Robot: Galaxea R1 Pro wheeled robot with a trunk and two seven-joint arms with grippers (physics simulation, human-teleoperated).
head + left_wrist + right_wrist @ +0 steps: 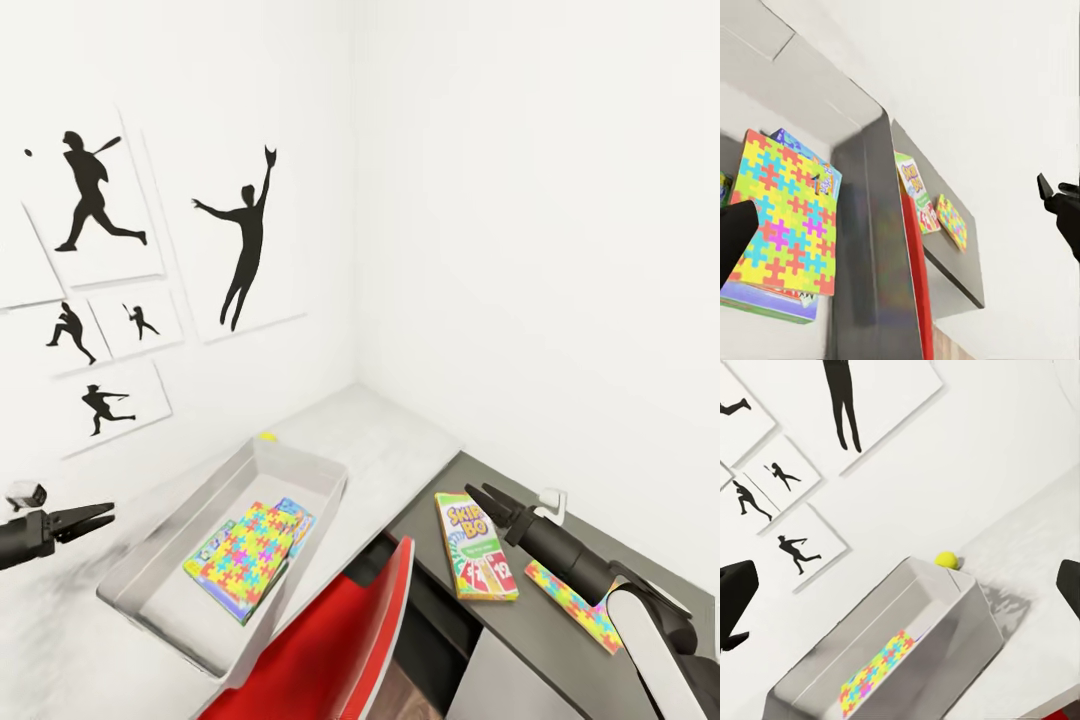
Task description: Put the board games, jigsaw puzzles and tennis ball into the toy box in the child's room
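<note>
my right gripper (478, 494) is spread wide and empty in the air well away from the Skip-Bo box (476, 547), so I'd move over to it and drop square over its edges, then carry it to the toy box (160, 560)

A red chair back (335, 640) rises at about six o'clock in the head view, its curved upper edge tilting toward one o'clock; in the left wrist view it shows as a thin red strip (916, 277). On the white wall (520, 220), from nine to eleven o'clock, hang white posters with black baseball silhouettes: a batter mid-swing (90, 195), a tall figure reaching one arm up (243, 240), a crouched pitcher (70, 333), a small runner (141, 321) and a lunging player (103, 407). Near three o'clock a small white fixture (552, 503), possibly a wall socket or clip, sits low against the wall. Wooden floor (410, 695) shows at six o'clock.
</note>
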